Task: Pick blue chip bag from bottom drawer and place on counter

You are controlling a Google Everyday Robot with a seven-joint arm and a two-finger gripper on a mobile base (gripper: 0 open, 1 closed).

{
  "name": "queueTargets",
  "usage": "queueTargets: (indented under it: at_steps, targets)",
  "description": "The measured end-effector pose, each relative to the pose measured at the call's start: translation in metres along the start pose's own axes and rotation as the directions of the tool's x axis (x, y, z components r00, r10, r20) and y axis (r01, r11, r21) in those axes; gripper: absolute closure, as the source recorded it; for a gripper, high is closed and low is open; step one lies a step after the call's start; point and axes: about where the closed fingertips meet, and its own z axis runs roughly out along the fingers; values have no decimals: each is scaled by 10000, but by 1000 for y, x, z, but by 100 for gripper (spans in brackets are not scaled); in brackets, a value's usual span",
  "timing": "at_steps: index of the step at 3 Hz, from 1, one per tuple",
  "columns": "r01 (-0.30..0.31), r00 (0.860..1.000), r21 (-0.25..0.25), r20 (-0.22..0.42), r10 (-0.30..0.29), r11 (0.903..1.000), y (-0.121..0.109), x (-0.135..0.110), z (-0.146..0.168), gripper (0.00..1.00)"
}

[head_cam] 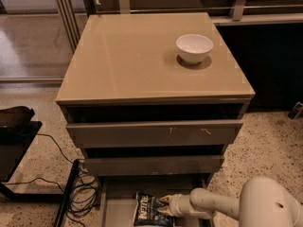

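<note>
camera view shows the blue chip bag (147,210) lying flat on the floor of the bottom drawer (116,207), which is pulled out at the foot of the cabinet. the gripper (164,205) is low in the drawer too, right at the bag's right edge. it comes in from the right on the arm (213,205). the bag lies just to the left of the claw. its long side seems to run toward the cabinet, so the claw meets a long edge side-on. one cannot tell if the claw is open or closed on the bag. the counter (137,65) is high above, well apart from the bag, with a white bowl (194,48) on its far right part.
</note>
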Motion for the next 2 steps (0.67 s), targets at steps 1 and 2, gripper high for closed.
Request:
queueTargets:
  at_steps: [1, 2]
  targets:
    - [0, 10000, -1, 0, 0, 10000, 0, 0, 0, 100]
    - [0, 10000, -1, 0, 0, 10000, 0, 0, 0, 100]
